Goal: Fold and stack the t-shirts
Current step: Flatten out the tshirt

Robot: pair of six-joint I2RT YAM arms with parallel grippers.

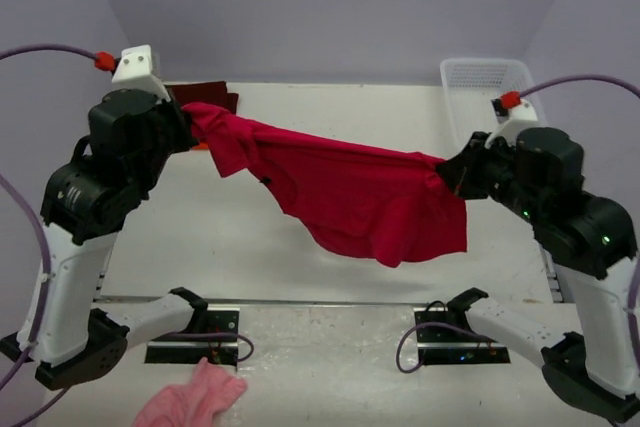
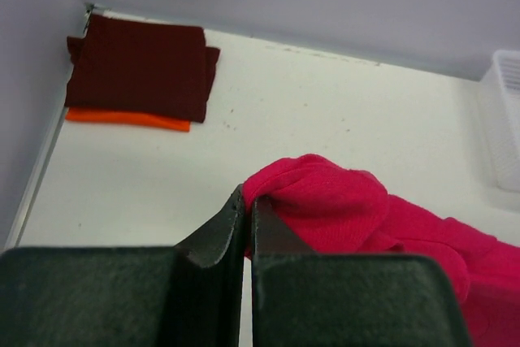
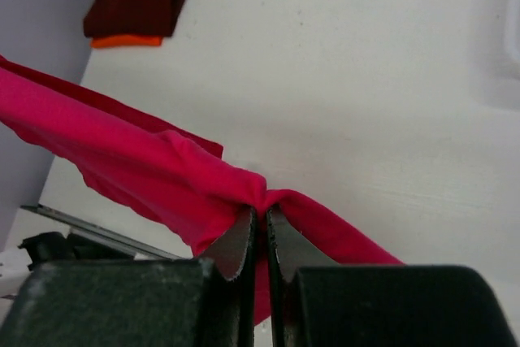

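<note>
A bright red t-shirt [image 1: 345, 192] hangs stretched in the air between my two arms, sagging low at its right half. My left gripper [image 1: 188, 119] is shut on its left end, where the cloth bunches beside the fingertips [image 2: 249, 201]. My right gripper [image 1: 447, 169] is shut on its right end, with fabric pinched between the jaws [image 3: 260, 210]. A folded dark maroon t-shirt [image 2: 142, 69] lies on a folded orange t-shirt [image 2: 130, 119] in the far left corner of the table. The same stack [image 3: 136, 2] shows in the right wrist view.
A white plastic basket [image 1: 487, 87] stands at the back right by the wall. A small pink fluffy cloth [image 1: 190, 399] lies at the near edge by the left arm base. The lilac walls close in the table [image 1: 240, 247] at the back and sides.
</note>
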